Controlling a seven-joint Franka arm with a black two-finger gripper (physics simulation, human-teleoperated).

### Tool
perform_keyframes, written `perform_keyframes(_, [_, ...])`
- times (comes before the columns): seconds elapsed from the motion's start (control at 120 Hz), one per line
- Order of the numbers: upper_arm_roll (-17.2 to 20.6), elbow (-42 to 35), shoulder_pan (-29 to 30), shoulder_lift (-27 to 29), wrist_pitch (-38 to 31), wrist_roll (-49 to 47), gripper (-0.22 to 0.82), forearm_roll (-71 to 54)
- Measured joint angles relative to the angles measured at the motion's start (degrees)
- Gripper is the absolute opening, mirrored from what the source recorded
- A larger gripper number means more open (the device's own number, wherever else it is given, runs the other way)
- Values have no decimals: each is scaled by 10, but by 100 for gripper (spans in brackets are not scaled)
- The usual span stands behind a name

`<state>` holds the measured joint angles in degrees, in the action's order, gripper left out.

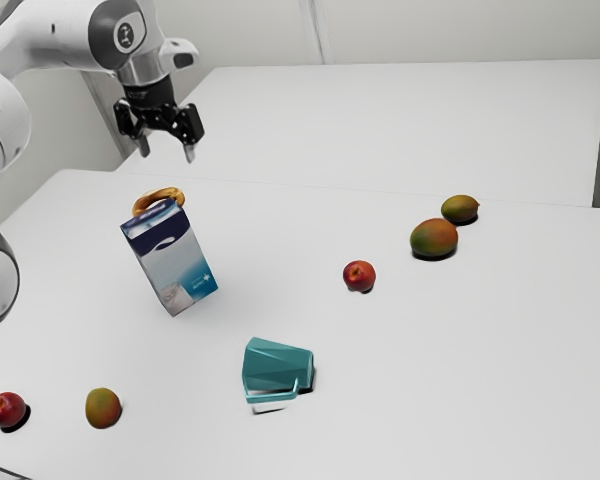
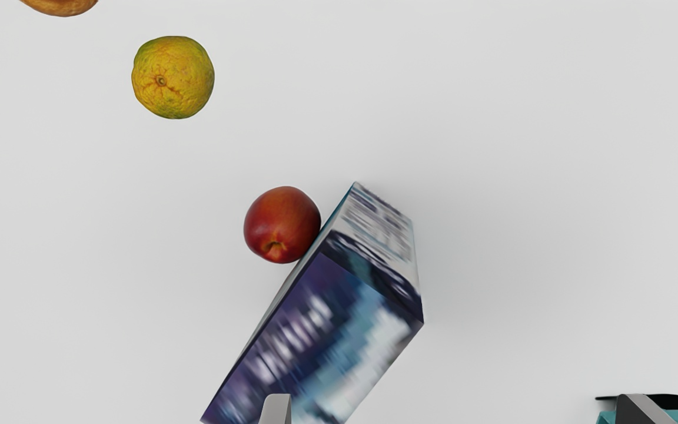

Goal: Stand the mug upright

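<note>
Down in the lower middle of the exterior view, the teal mug [image 1: 277, 367] is lying on its side on the white table [image 1: 460, 400], handle facing the camera, and honestly I can't tell which end is the open one. The gripper [image 1: 167, 150] is up in the air well apart from it, fingers spread wide with nothing between them. The arm [image 1: 55, 45] gets chopped off by the exterior view's left edge. There's a carton [image 1: 170, 258] on the table, and it partly covers a curved yellow-brown thing [image 1: 148, 203], so no clue what that is exactly. An apple [image 1: 359, 275] and two mangoes [image 1: 434, 238] sit toward the exterior view's right, with another red fruit [image 1: 7, 410] and one more mango-ish one [image 1: 102, 407] near its lower left. Wrist view: one finger overlaps the carton, and a red fruit sits right beside it, though I can't say if they touch. A yellow-green citrus [image 2: 173, 76] is past that, and something orange-brown [image 2: 62, 6] is mostly cut off at the edge. By the other finger there's a teal bit, part hidden and cut off too, too little to make out its shape.
</note>
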<state>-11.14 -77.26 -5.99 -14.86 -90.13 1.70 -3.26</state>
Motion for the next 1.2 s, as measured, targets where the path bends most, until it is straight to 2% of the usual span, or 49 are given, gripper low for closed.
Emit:
perform_keyframes(0.142, [-3, -4, -6, 2, -15, 1, 60, 2])
perform_keyframes(0.233, [-2, -32, -12, 37, -39, 1, 60, 13])
perform_keyframes(0.45, [0, -256, -42, 212, -71, -12, 60, 26])
perform_keyframes(0.583, [1, -360, -56, 279, -78, -39, 60, 29])
perform_keyframes(0.842, [8, -479, -68, 310, -115, -93, 60, 64])
perform_keyframes(1.017, [7, -591, -63, 315, -208, -104, 60, 147])
perform_keyframes(1.2, [2, -650, -60, 314, -303, -68, 60, 249])
